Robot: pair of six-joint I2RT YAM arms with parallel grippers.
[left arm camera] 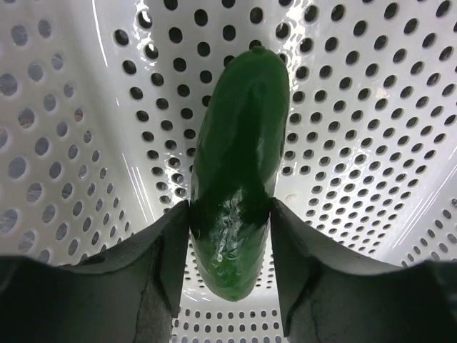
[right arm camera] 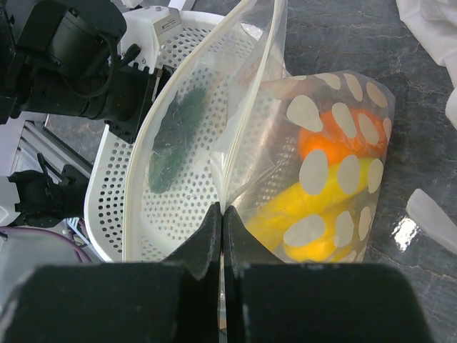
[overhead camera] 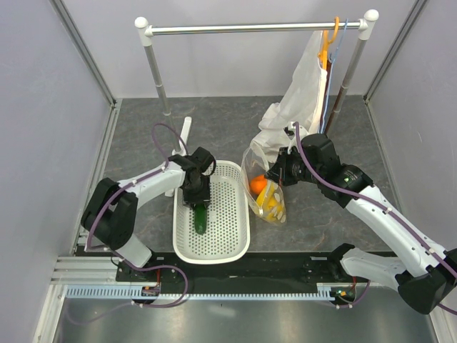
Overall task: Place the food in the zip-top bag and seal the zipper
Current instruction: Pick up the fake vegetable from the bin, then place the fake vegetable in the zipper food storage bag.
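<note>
The dark green cucumber (overhead camera: 201,220) lies in the white perforated basket (overhead camera: 239,214). My left gripper (overhead camera: 196,191) is closing on its near end; in the left wrist view both fingers are at the cucumber's sides, gripper (left arm camera: 230,214). My right gripper (overhead camera: 277,174) is shut on the rim of the dotted zip-top bag (overhead camera: 270,200), holding it open beside the basket. In the right wrist view the gripper (right arm camera: 223,214) pinches the zipper strip (right arm camera: 265,86). The bag (right arm camera: 343,179) holds the orange (right arm camera: 332,139) and yellow food (right arm camera: 314,214); I cannot tell banana from pepper.
A clothes rail (overhead camera: 257,28) stands at the back with a white cloth (overhead camera: 300,93) on hangers, hanging close behind my right gripper. The basket rim (right arm camera: 100,207) sits right beside the bag's mouth. A small white object (overhead camera: 187,132) lies behind the basket.
</note>
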